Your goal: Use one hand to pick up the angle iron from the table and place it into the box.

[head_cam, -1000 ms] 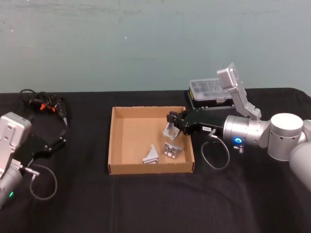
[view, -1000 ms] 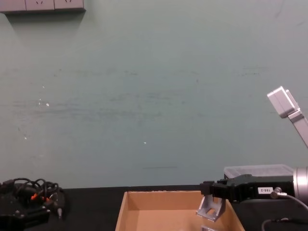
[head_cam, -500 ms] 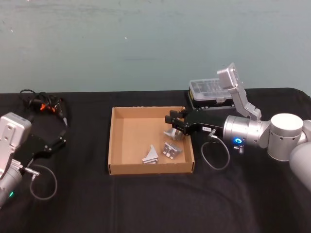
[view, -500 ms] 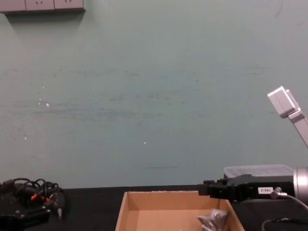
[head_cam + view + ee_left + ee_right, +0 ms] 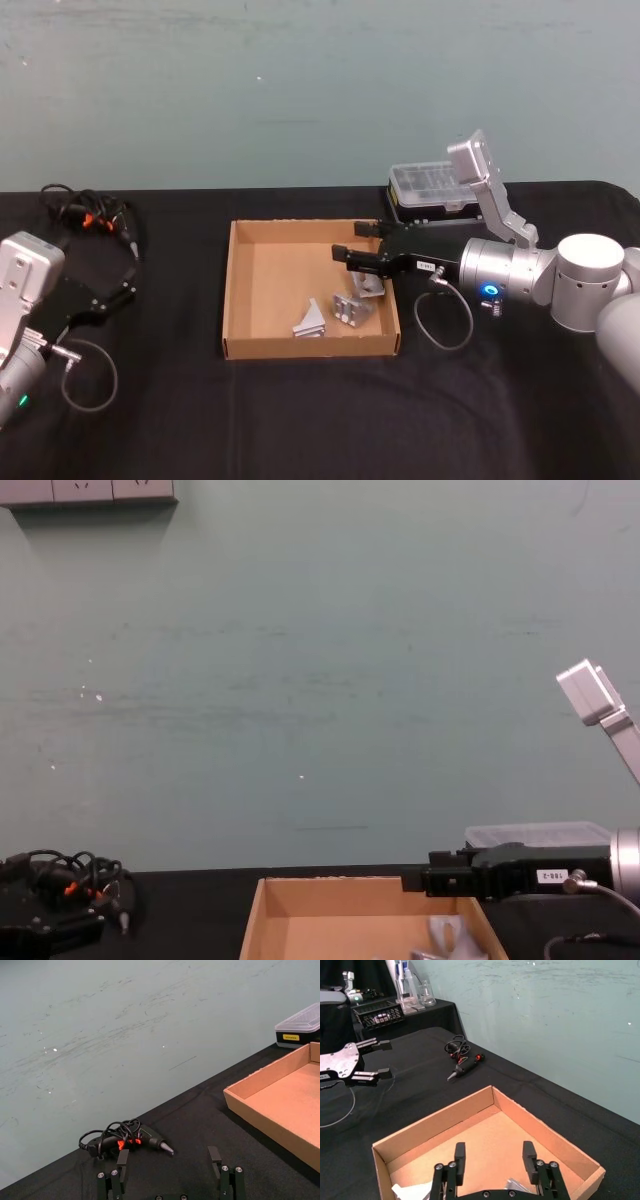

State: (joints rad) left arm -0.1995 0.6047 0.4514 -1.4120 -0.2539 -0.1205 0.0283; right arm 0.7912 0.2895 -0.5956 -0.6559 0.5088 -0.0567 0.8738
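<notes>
The right tool (image 5: 349, 254) is hanging over the right half of the cardboard box (image 5: 240, 300), its two fingers spread apart and holding nothing. The bracket it is tending (image 5: 370, 284) is lying just below and slightly right of the fingertips, leaning against the box's right wall. Its long axis cannot be judged from these views. To pull clear, the tool needs only to back away to the right, the way its arm is lying, without dipping toward the metal beneath it.

Counting the metal pieces inside the box: three seem to be sitting there, this one, a second bracket (image 5: 348, 311) just beside it, and a third (image 5: 311, 321) nearer the middle. There is one box, and none are lying on the black worktop (image 5: 300, 420).

The left tool (image 5: 127, 287) is resting well to the left, fingers parted and empty, far from the box.
</notes>
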